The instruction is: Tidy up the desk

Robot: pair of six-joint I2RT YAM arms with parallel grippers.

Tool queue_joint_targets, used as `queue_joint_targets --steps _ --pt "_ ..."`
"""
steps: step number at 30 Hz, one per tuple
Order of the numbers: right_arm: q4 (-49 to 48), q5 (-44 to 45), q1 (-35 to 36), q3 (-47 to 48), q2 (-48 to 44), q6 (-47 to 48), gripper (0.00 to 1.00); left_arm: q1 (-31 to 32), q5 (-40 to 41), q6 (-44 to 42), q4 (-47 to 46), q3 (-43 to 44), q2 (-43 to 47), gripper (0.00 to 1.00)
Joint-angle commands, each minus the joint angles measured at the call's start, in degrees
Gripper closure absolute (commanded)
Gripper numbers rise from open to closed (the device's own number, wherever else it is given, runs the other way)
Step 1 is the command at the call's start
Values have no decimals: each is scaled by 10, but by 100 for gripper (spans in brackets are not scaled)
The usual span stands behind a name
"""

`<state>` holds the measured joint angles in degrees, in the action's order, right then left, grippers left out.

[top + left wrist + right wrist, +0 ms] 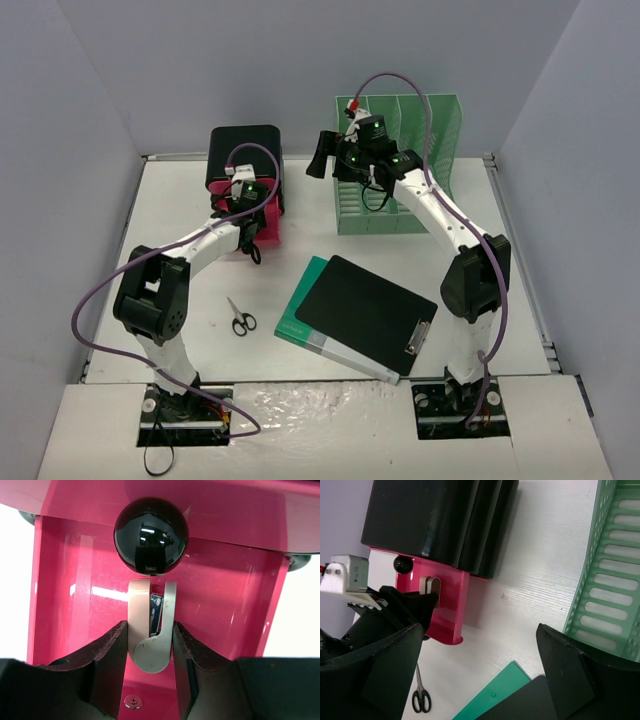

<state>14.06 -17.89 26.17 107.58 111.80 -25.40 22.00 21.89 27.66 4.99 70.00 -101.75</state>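
On the white desk (330,250), at the back left, stands a black box (243,155) with a glossy pink front part (268,225). That pink part (75,580) carries a round black knob (151,535). My left gripper (150,645) is shut on a small beige-and-grey object over the pink part, one jaw pressed against each side. My right gripper (335,160) hangs open in the air between the black box (440,520) and the green file rack (615,580), nothing between its jaws.
A black clipboard (365,312) lies on a green folder (300,310) at the middle front. Small black-handled scissors (241,318) lie at the front left. The green file rack (400,170) stands at the back right. Grey walls surround the desk.
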Motion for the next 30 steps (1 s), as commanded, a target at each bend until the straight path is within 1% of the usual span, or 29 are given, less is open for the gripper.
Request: queue_joint_targets --steps 1,5,7,8,9,14,16,18,30 --pt "-23 -18 -3 35 -1 1 7 -6 11 -1 -29 27 11 74" --pt "-23 -21 -2 40 3 3 7 -10 10 -1 -29 28 8 72" --pt "-22 -23 -2 42 5 3 7 -10 10 -1 -27 29 7 70" --pt "-22 -23 -2 42 5 3 7 -11 10 -2 -27 29 7 64" --pt "-22 -24 -2 43 6 3 7 -11 10 -2 -27 29 7 63" --pt "-22 -28 -2 43 10 3 7 -13 11 -5 -27 30 8 50" --pt "-22 -29 -2 43 11 2 7 -14 12 -7 -27 31 9 39" --pt "-22 -29 -2 44 11 3 7 -14 12 -9 -26 31 10 35" --pt "-23 -47 4 78 47 -3 7 -13 19 -41 -30 20 85 34"
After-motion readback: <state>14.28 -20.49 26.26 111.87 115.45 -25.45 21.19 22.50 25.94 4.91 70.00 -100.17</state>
